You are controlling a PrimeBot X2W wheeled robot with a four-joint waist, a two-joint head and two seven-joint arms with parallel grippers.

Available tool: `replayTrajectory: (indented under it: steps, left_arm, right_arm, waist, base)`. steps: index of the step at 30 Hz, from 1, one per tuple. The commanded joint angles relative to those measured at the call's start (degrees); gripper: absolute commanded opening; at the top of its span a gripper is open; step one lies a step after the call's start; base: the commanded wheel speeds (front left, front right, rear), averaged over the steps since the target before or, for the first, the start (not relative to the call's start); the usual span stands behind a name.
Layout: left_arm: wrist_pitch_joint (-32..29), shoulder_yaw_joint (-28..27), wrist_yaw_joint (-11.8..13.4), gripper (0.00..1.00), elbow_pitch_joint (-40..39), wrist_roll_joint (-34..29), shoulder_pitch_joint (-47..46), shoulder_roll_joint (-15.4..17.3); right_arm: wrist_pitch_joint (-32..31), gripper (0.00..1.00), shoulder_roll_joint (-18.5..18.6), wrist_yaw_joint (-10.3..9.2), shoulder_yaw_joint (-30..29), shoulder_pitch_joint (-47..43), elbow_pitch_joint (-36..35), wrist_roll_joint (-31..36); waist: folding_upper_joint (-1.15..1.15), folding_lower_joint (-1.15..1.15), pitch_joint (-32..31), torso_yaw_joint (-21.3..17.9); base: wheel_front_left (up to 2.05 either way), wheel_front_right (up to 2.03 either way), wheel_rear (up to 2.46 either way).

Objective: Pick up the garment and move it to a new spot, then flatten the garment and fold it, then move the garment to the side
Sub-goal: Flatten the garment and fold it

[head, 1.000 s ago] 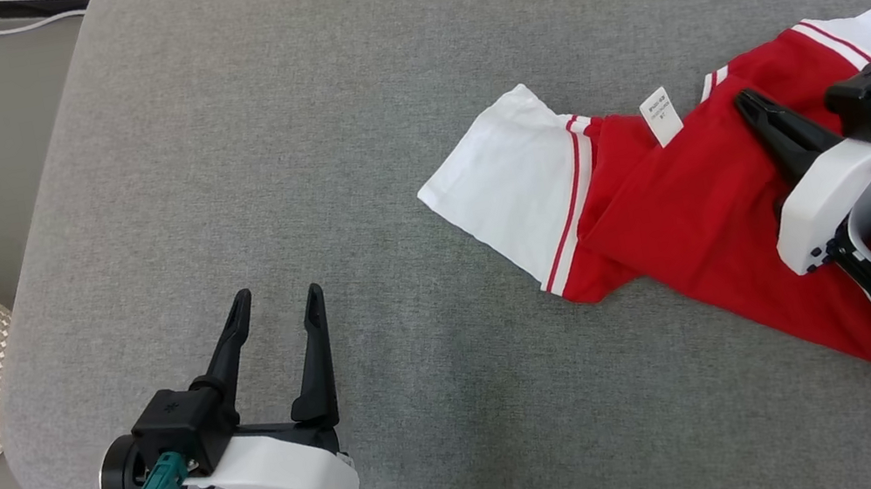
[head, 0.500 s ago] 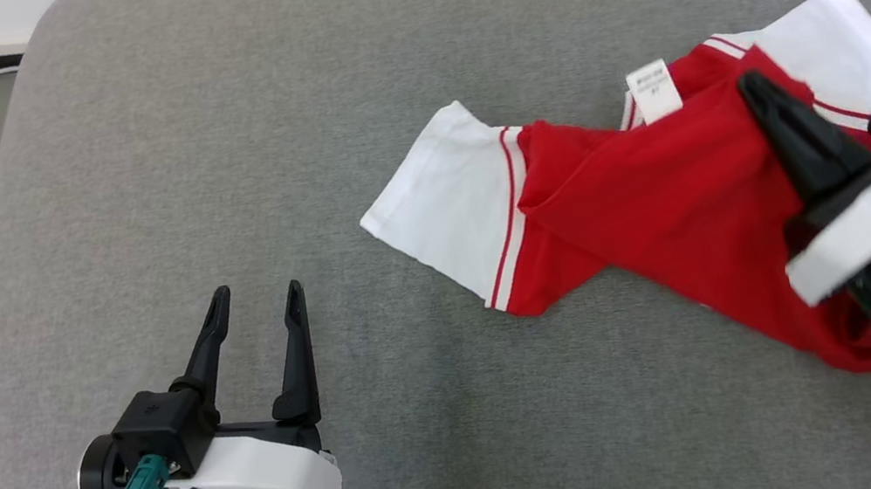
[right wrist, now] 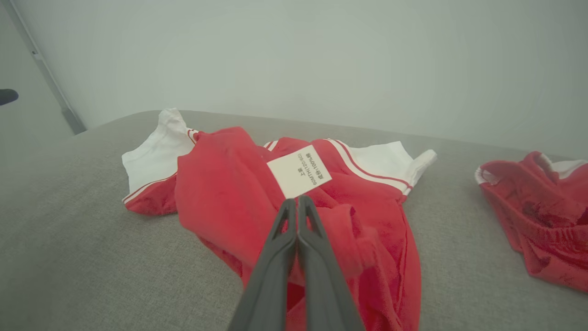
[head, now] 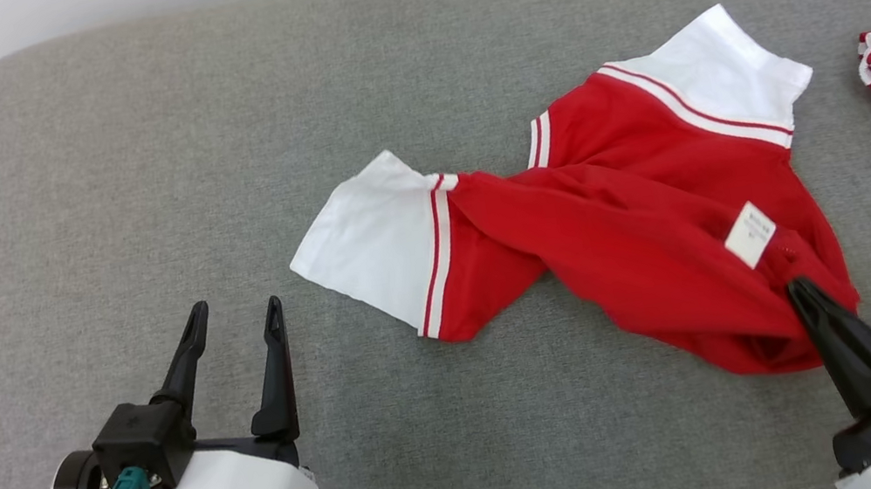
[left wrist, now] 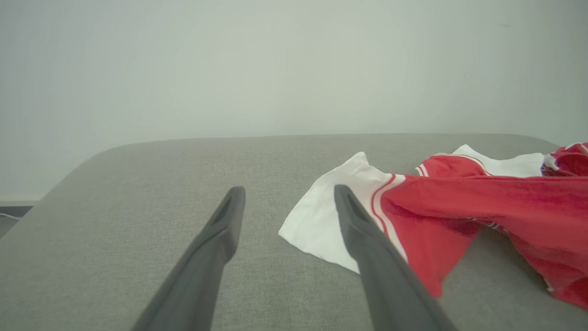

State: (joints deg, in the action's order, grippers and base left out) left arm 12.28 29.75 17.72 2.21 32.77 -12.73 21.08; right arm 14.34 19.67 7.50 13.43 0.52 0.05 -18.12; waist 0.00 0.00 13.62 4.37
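Soft, even, bright light fills every view. The head view is sharp throughout; the garment (head: 631, 247) casts just a thin shadow on the grey cushion (head: 127, 199) along its lower edge. Both wrist views look hazier and washed out, and the left one shows a darker shadow under the raised red fold at its right.

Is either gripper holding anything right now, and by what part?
The right gripper looks shut on the garment, pinching red fabric right beside its label. The left gripper is open, empty.
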Motion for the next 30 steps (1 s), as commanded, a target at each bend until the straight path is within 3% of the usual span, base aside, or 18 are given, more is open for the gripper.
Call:
replayTrajectory:
  steps: [1,14,25,26,27,28,29,30]
  left_arm:
    - [0.0,-2.2,0.6,1.0,-1.8,-0.7,-0.4,1.8]
    - [-1.4,-1.9,1.6,1.0,-3.4,-0.7,0.7,3.0]
    - [-2.1,-1.7,2.1,1.0,-4.0,-0.5,1.0,3.5]
    - [-2.2,-1.6,2.1,1.0,-4.0,-0.5,1.1,3.5]
    - [-2.2,-1.6,2.1,1.0,-4.0,-0.4,1.2,3.6]
    - [-2.3,-1.6,2.2,1.0,-4.1,-0.4,1.3,3.6]
    - [-2.3,-1.6,2.2,1.0,-4.1,-0.4,1.3,3.7]
    - [-2.4,-1.6,2.3,1.0,-4.2,-0.4,1.4,3.7]
  right_arm:
    - [0.6,0.0,0.3,-0.01,-0.1,-1.9,-1.3,-0.3]
    - [0.7,0.0,-5.0,-0.01,-6.4,-8.9,8.5,-5.1]
    - [0.7,0.0,-9.6,-0.01,-7.9,-5.7,20.9,-7.4]
    - [0.7,0.13,-10.1,-0.01,-7.8,-5.2,20.9,-7.6]
    - [0.7,0.39,-10.4,-0.01,-7.8,-5.0,21.1,-7.8]
    - [0.7,0.83,-10.6,-0.01,-7.9,-4.9,21.2,-7.8]
    - [0.7,1.0,-10.9,-0.01,-8.2,-4.9,21.1,-7.9]
    - [0.7,1.0,-11.1,-0.01,-8.4,-5.0,21.0,-7.9]
  waist:
    - [0.0,0.0,-0.7,-0.8]
    - [0.0,0.0,-2.5,-2.7]
    - [0.0,0.0,-2.9,-2.9]
    - [0.0,0.0,-3.0,-2.9]
    - [0.0,0.0,-3.1,-2.9]
    - [0.0,0.0,-3.1,-2.9]
    - [0.0,0.0,-3.1,-2.8]
    - [0.0,0.0,-3.1,-2.8]
  base:
    - [0.0,0.0,0.0]
    - [0.0,0.0,0.0]
    - [0.0,0.0,0.0]
    - [0.0,0.0,0.0]
    - [0.0,0.0,0.0]
    - [0.0,0.0,0.0]
    - [0.0,0.0,0.0]
    - [0.0,0.0,0.0]
